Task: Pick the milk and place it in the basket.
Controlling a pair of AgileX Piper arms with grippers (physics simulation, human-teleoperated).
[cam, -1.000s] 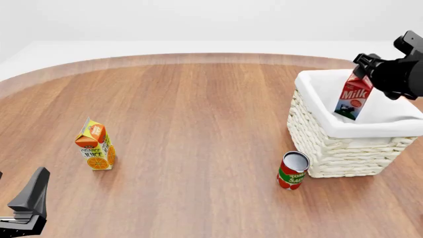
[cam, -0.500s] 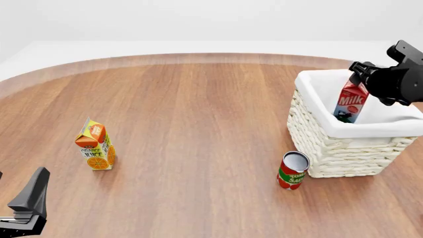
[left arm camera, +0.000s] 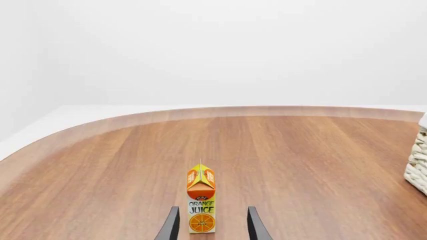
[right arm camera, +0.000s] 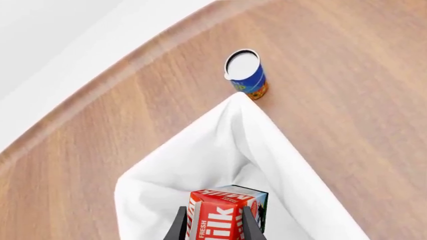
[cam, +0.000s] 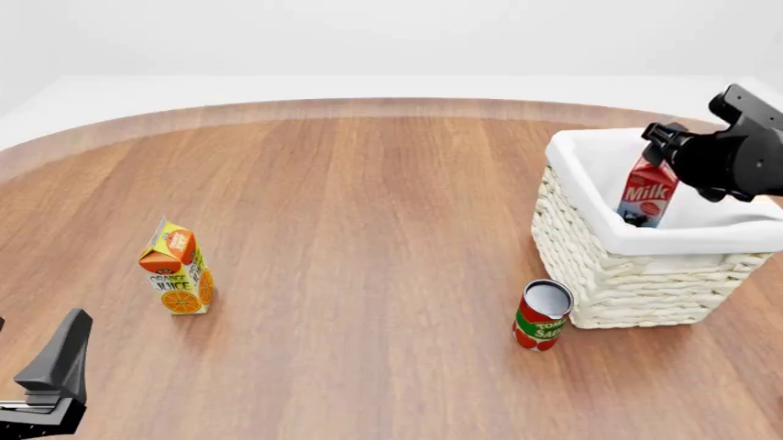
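Observation:
The milk (cam: 645,193), a red carton with white lettering, hangs tilted inside the basket (cam: 622,286), its lower part hidden behind the front rim. My right gripper (cam: 665,147) is shut on its top from above. In the right wrist view the milk (right arm camera: 225,216) sits between the two fingers (right arm camera: 179,228), over the white cloth lining of the basket (right arm camera: 193,167). My left gripper (cam: 49,380) stays open at the near left edge of the table, holding nothing.
An orange juice carton (cam: 179,269) stands at the left, straight ahead of the open left gripper (left arm camera: 211,227) in its wrist view. A red tomato sauce can (cam: 541,316) stands against the basket's near left corner. A blue can (right arm camera: 246,75) stands beyond the basket.
My right gripper has come down with the milk, so the carton now sits lower inside the basket. The left arm has not moved.

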